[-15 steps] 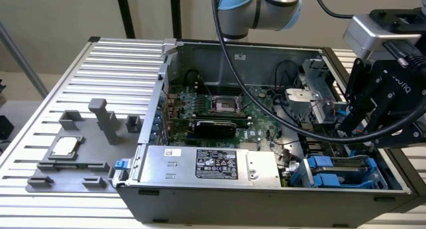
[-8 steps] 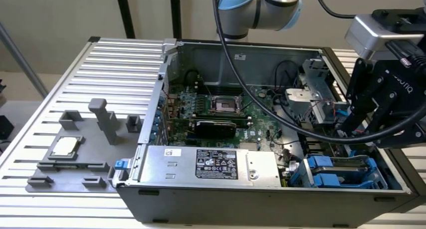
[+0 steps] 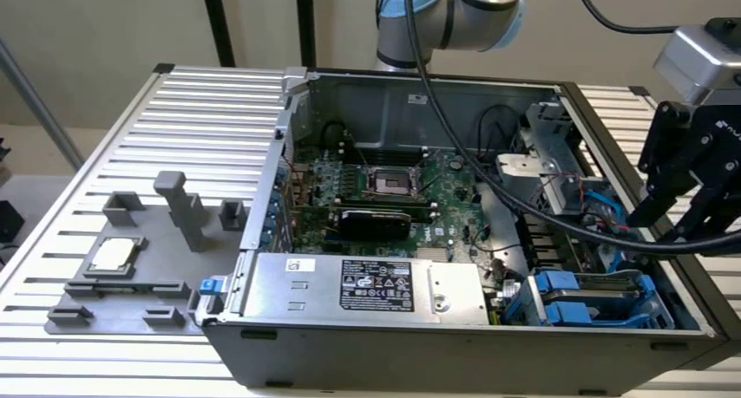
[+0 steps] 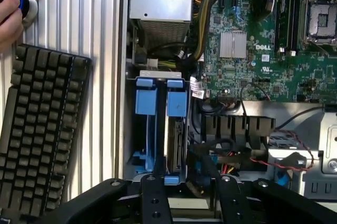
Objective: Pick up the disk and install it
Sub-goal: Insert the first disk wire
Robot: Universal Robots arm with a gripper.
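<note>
Standing edgewise, disk [image 4: 176, 108], long axis along case wall [image 3: 463, 355], tool [image 3: 669, 225] above

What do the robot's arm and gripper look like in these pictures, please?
The arm has rounded silver-grey joints with a pale blue cap, and a thick black cable runs down from it. The gripper is matt black, built of jointed links with bolt holes, and sits under a grey metal block.
</note>
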